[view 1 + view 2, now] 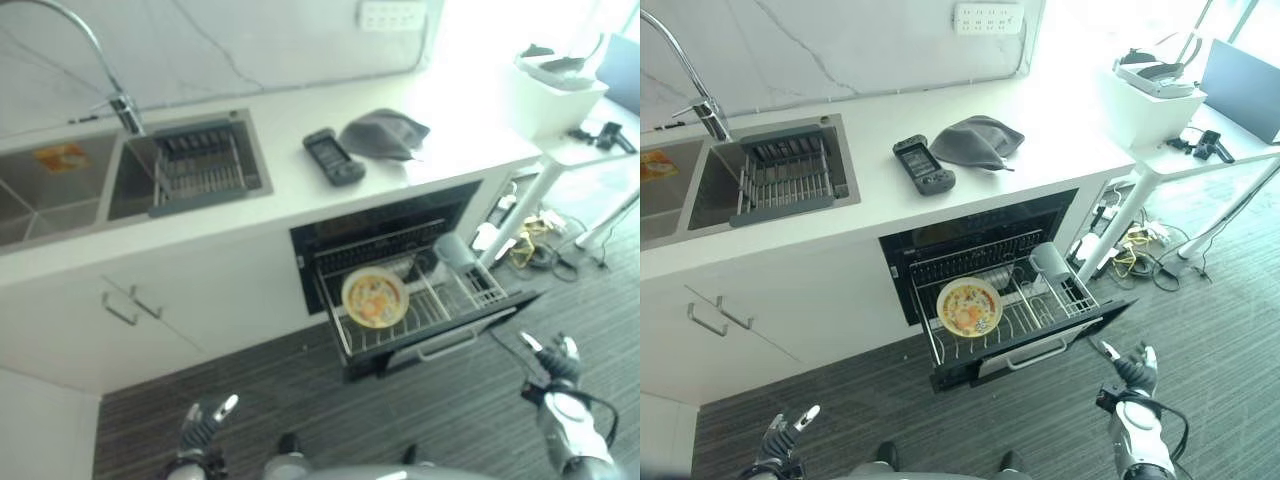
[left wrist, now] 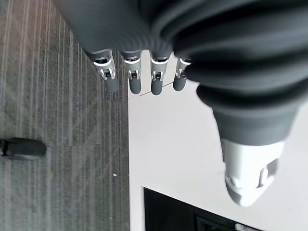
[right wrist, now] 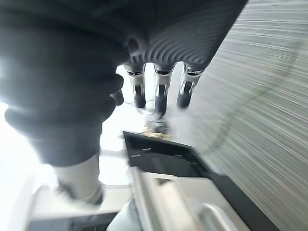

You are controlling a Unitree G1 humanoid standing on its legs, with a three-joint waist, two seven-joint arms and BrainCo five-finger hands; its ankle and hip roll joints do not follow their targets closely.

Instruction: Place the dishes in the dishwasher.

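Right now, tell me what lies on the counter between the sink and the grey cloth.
A dark handheld device lies there, apart from both the sink and the cloth; both eye views show it.

We find no legible text, label, brand, number or sign. The handheld device (image 1: 924,164) on the counter, just beside the grey cloth (image 1: 975,141), has a dark screen with nothing we can read. The yellow plate (image 1: 969,306) in the dishwasher rack (image 1: 1040,300) carries an orange pattern, but we make out no lettering on it.
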